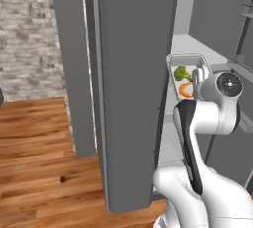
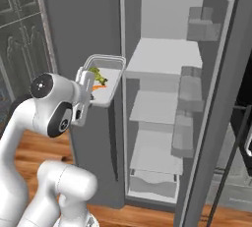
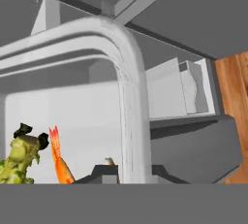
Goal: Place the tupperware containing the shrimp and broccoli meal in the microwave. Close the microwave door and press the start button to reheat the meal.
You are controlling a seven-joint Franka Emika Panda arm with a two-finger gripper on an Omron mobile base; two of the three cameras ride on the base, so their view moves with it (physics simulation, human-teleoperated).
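Note:
My gripper (image 1: 197, 77) (image 2: 87, 82) (image 3: 130, 172) is shut on the side rim of the tupperware (image 1: 188, 60) (image 2: 106, 59) (image 3: 128, 92). I hold the translucent container in the air, about level, in front of the open fridge. Inside it lie a green broccoli floret (image 1: 182, 73) (image 2: 98, 76) (image 3: 20, 162) and an orange shrimp (image 1: 185, 90) (image 2: 99, 87) (image 3: 61, 164). The hand view looks along the rim, which passes between the two fingertips. The microwave and its door are out of view.
The tall grey fridge stands open, with white shelves (image 2: 162, 56) and a lower drawer (image 2: 152, 182) inside. Its closed door (image 1: 133, 89) rises close on my left; the other door with bins (image 2: 194, 88) stands to the right. Wooden floor (image 1: 39, 138) and a brick wall (image 1: 24, 34) lie further left.

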